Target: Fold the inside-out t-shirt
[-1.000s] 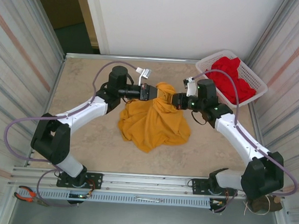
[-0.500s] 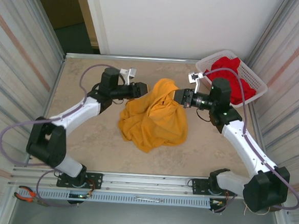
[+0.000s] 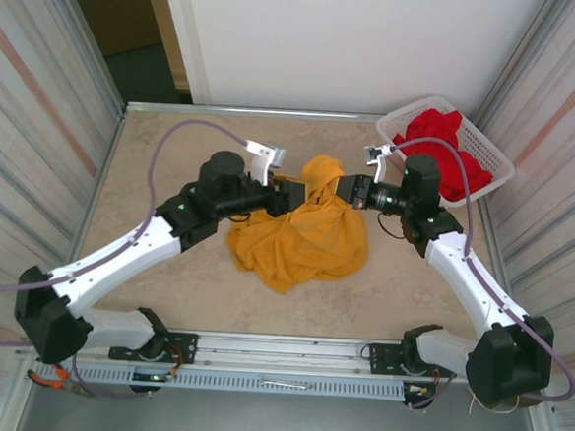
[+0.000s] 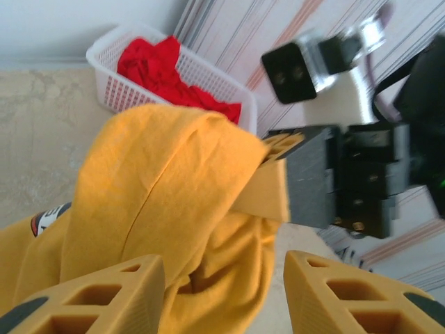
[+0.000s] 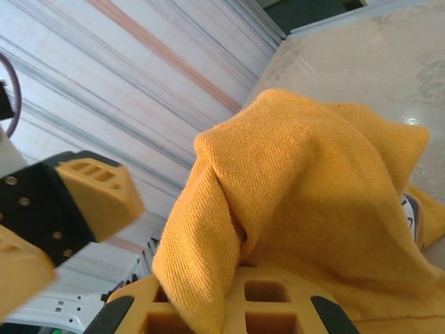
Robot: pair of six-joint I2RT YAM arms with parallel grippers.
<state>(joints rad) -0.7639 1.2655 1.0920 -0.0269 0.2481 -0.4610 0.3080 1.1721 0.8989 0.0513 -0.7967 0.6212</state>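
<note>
My right gripper is closed on a fold of the mustard-yellow t-shirt, pinching it tight. It holds that fold lifted into a peak just to the left of the white basket. In my right wrist view the cloth drapes over and around the fingers, so I see no gap between them.

My left gripper sits on the far side of that peak from the basket, facing the right one. Its jaws stand about halfway apart. In my left wrist view the two fingers frame a hanging bunch of the t-shirt, with bare table showing in the gap beside the cloth. Nothing is clamped there, so this gripper has hold of nothing.

The rest of the t-shirt lies crumpled in a heap on the table, left of the basket and nearer my bases than it. A small printed label shows on the cloth low in my left wrist view.

The basket stands in the far right corner of the table, with a bright red garment heaped in it. My right arm's forearm passes just in front of it.
</note>
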